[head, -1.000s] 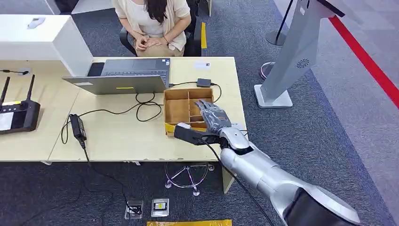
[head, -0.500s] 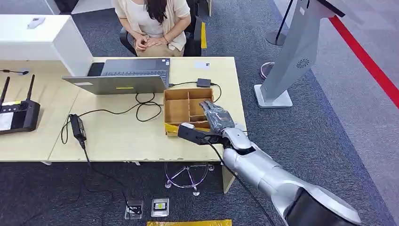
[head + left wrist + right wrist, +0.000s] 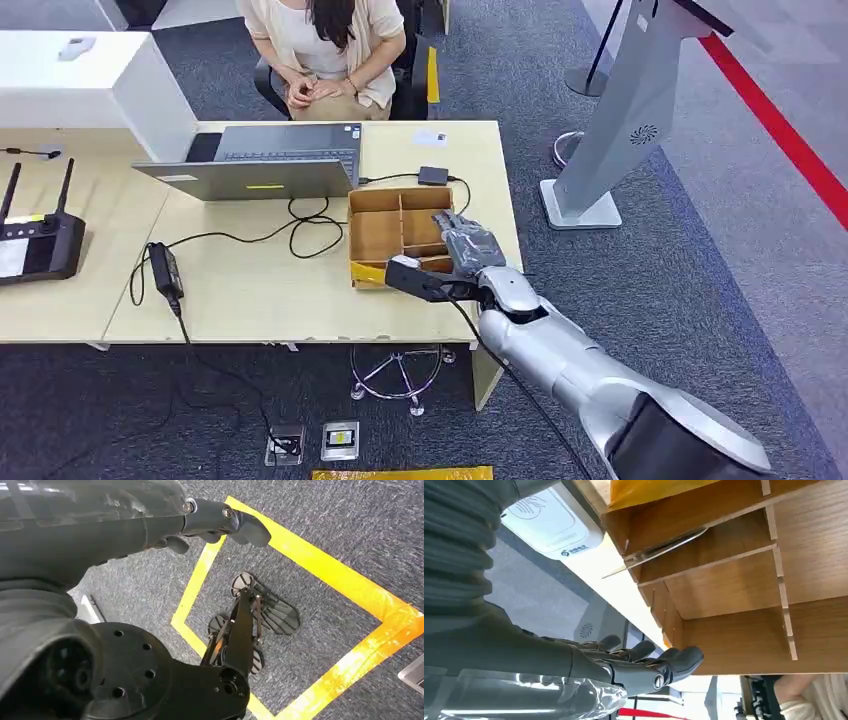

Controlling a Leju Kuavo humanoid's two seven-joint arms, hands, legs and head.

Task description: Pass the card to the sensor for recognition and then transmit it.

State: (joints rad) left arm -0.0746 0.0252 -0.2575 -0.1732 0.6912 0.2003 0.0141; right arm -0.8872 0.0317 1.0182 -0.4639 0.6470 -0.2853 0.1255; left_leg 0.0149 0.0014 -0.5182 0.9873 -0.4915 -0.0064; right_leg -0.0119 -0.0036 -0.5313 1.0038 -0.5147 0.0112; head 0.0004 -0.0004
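Right hand [image 3: 462,252] hovered over the right-hand compartments of the divided wooden box [image 3: 380,232] on the desk [image 3: 250,290], fingers [image 3: 644,667] extended and loosely apart, holding nothing. The card [image 3: 659,552] stood on edge in a narrow slot of the box, leaning against a divider, one corner poking past the box wall. White card reader [image 3: 549,522] sat on the desk just beside the box, on its right side.

Left hand [image 3: 215,522] hung down over the carpet, fingers extended, nothing in it.

Risks as I judged them:
- Thin card in a tight slot: the fingers could miss the edge or knock it flat into the compartment, where it'd be much harder to pinch.
- Hand pressing on a divider could shove the light box into the reader or the cables [image 3: 300,225].
- A weak pinch could drop the card on the way to the reader.
- The thumb-side wrist camera [image 3: 415,281] sat low near the box's front wall and could catch on it.
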